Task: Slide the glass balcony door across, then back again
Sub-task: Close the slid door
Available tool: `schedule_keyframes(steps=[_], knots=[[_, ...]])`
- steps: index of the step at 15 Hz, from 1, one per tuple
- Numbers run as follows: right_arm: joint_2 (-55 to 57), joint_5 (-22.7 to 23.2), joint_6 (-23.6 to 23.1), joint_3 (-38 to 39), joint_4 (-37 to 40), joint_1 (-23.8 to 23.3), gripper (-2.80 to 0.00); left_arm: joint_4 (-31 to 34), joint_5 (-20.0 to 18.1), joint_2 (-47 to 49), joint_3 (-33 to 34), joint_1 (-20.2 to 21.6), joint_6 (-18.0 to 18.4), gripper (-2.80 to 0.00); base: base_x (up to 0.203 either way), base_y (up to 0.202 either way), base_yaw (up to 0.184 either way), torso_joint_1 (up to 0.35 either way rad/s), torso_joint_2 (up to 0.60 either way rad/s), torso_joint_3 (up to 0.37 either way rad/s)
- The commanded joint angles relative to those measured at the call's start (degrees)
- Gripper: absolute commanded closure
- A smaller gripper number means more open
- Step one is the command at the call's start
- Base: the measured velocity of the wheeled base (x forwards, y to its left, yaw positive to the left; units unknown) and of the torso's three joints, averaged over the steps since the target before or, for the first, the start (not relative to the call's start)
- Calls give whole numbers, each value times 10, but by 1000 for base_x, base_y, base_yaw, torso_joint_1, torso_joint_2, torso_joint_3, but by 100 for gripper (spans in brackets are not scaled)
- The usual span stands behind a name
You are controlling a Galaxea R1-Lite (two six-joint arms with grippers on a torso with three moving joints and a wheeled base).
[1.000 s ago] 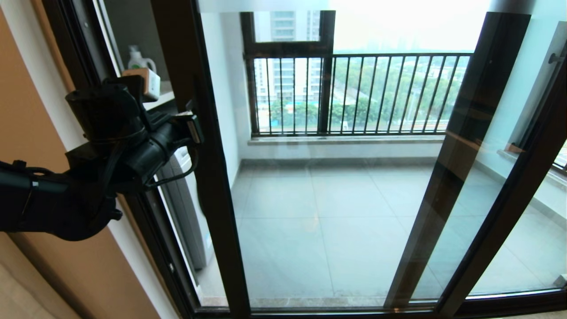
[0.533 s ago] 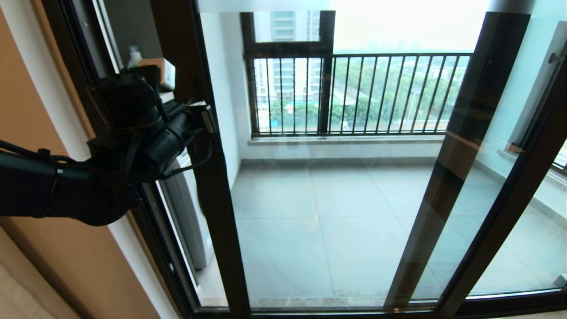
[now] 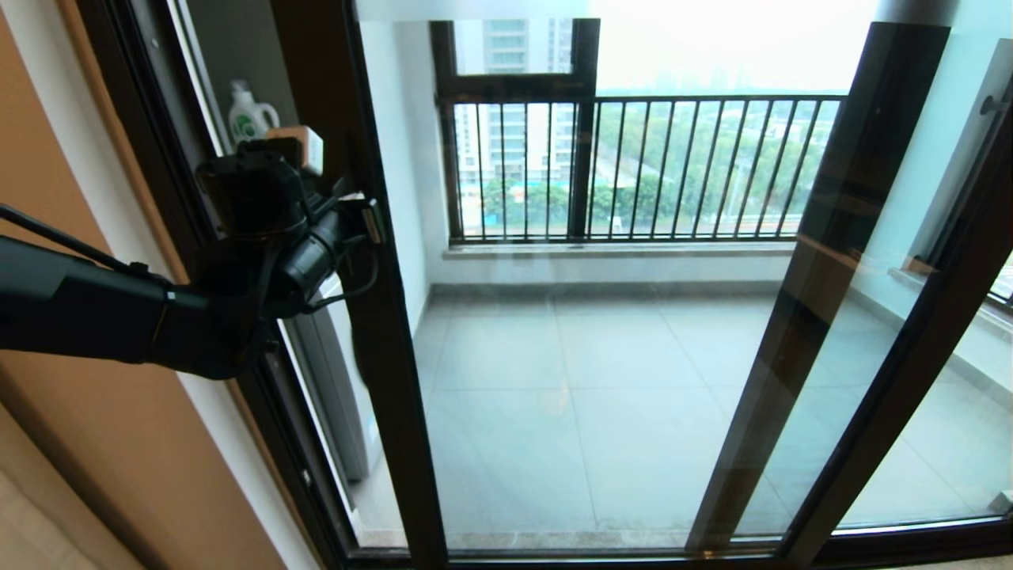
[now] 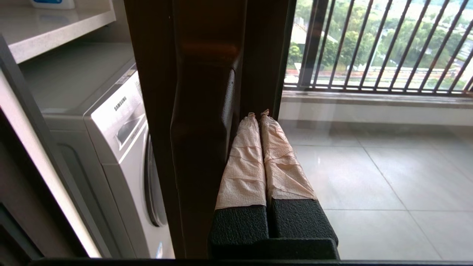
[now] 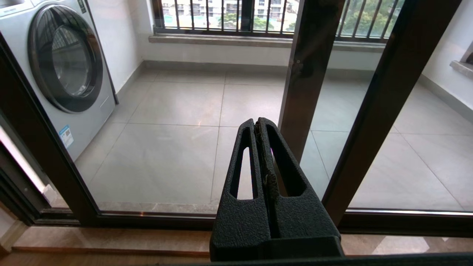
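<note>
Tape-wrapped fingers [image 4: 244,162] of the left gripper [image 3: 366,220] were pressed together, empty, tips against the handle [image 4: 201,122] stile of the glass balcony door [image 3: 601,332]. The right gripper [image 5: 260,127] hung low, closed on nothing. Beyond stood a washing machine [image 4: 114,122], partly hidden by the stile.

The glass balcony door [image 3: 570,317] is a tall clear pane in a dark brown metal frame, standing upright in its track. A slim dark handle [image 4: 201,122] runs along its left stile, near the outer frame.
</note>
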Motion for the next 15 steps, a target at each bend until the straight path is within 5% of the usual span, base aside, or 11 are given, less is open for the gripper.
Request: schedule_keyframes(steps=[1,15], knots=[[1,0,-1,6,0,1,0,-2,1,20,-4,15,0,0,0,0,0,0,0,0],[1,0,0,6,0,0,0,-5,-11,18,2,90,0,0,0,0,0,0,0,0]])
